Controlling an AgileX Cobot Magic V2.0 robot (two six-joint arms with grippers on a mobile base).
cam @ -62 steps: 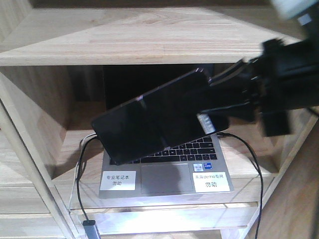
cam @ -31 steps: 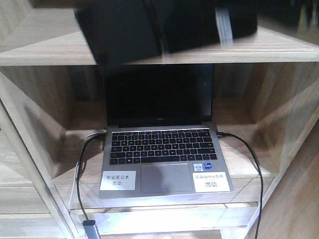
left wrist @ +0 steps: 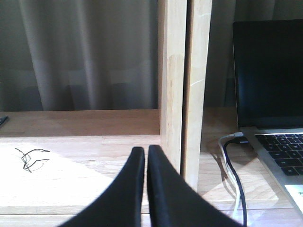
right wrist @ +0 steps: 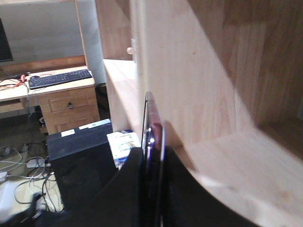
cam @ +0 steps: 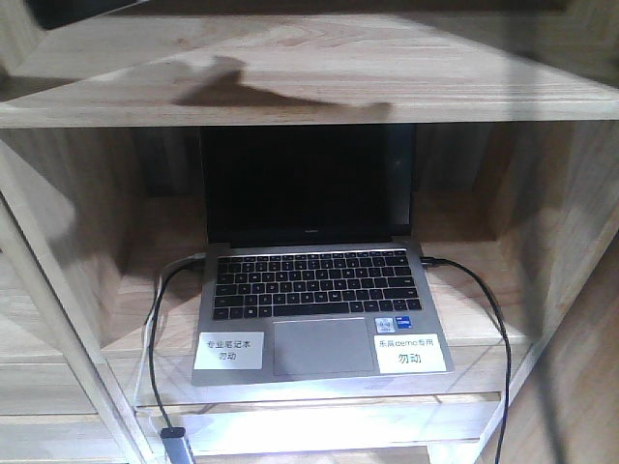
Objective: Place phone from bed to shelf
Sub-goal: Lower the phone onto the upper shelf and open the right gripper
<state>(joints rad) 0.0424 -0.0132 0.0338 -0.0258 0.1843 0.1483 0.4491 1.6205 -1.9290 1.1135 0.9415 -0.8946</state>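
Phone point(right wrist: 152, 142) has risen out of my front view, passing the laptop point(cam: 314, 280); right pincer point(right wrist: 151, 189) grips it edge-on beside the shelf point(right wrist: 189, 85) board. Left pincer point(left wrist: 146, 163) is closed, empty.

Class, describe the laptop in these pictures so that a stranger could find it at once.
Start at the light wooden plank shelf. In the compartment under its thick top board sits an open silver laptop with a black screen and black keys. Two white labels on its palm rest and black cables at both sides mark it out.
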